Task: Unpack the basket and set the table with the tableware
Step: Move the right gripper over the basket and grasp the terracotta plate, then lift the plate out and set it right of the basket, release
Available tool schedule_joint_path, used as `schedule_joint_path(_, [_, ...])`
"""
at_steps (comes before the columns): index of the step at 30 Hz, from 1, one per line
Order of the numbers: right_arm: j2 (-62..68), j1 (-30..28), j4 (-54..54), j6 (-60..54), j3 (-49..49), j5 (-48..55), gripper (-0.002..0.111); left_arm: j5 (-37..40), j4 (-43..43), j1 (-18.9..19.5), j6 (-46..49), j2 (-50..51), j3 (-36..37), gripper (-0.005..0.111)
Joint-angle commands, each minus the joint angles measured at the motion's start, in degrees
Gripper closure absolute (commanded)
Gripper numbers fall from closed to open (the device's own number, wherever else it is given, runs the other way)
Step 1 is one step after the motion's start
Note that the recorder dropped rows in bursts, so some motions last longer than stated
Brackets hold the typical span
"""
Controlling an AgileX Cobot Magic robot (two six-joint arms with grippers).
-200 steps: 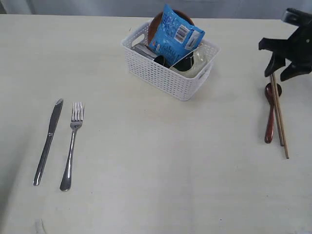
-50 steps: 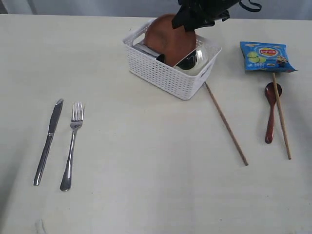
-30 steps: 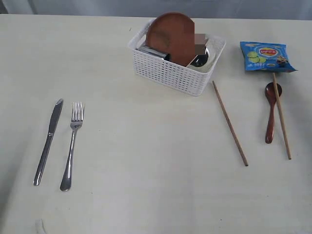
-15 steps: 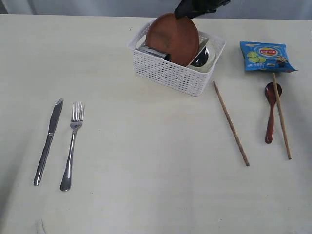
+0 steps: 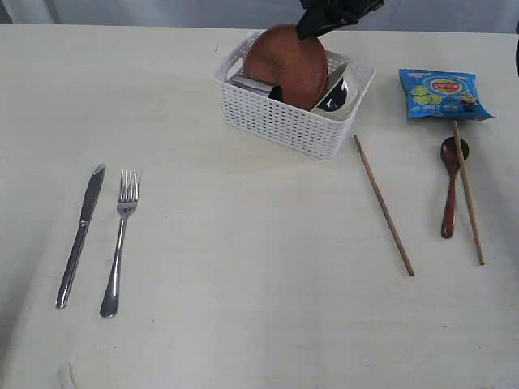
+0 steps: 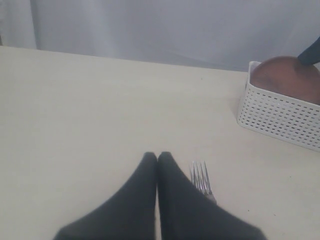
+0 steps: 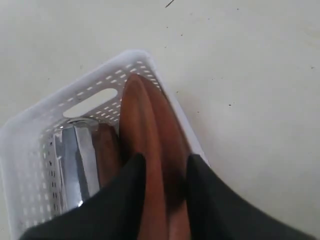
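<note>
Right gripper (image 5: pixel 328 14) is at top centre of the exterior view, down on the upper rim of the plate (image 5: pixel 288 65). The right wrist view shows one finger (image 7: pixel 125 200) on each side of the plate rim with the gap still closing, so it is not yet clamped on the plate.

The plate is round and brown, standing on edge inside the basket (image 5: pixel 284 121), leaning a little. The basket is white with perforated walls and sits upper centre of the frame on the table (image 5: pixel 243 324). A shiny steel vessel (image 5: pixel 334 96) lies in the basket's left end, just in front of the plate.

Left gripper (image 6: pixel 158 156) has its fingertips pressed together with nothing between them, well above the table, and the fork tines show just beside it.

- **Lower left:** knife (image 5: pixel 79 235) and fork (image 5: pixel 119 243) lie side by side, near each other but apart.
- **Right of the basket:** one chopstick (image 5: pixel 383 204) lies diagonally on its own.
- **Far right:** a dark red spoon (image 5: pixel 450 188) has the second chopstick (image 5: pixel 468 193) crossing its bowl end.
- **Upper right:** a blue snack packet (image 5: pixel 442 93) lies flat, with the second chopstick's top end touching its lower edge.

The packet carries a red and yellow logo badge and a yellow cartoon figure. Its lettering is too small to read.
</note>
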Motion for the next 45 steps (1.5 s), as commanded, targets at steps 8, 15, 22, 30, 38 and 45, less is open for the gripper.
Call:
schedule_joint_path(8, [-0.09,0.13,-0.67,0.96,-0.05,3.14,0.109,-0.54,-0.20,0.06,0.03,-0.21,0.16,0.107])
schedule_joint_path(15, [-2.97,-0.31,-0.67,1.34,-0.05,2.65,0.109,-0.54,-0.20,0.06,0.03,-0.21,0.16,0.107])
schedule_joint_path(22, [-9.90,-4.06,0.28,2.67,-0.05,0.90,0.109,-0.54,-0.20,0.06,0.03,-0.21,0.16,0.107])
schedule_joint_path(30, [-14.56,-11.50,2.77,4.99,-0.05,1.29,0.109,-0.54,-0.20,0.06,0.03,-0.21,0.16,0.107])
schedule_joint_path(38, [-13.20,-18.60,1.48,7.42,-0.05,0.73,0.109,-0.54,-0.20,0.06,0.03,-0.21,0.16,0.107])
schedule_joint_path(45, [-7.61,-21.91,1.48,12.06,-0.05,-1.04,0.109,-0.54,-0.20,0.06,0.03,-0.21,0.16,0.107])
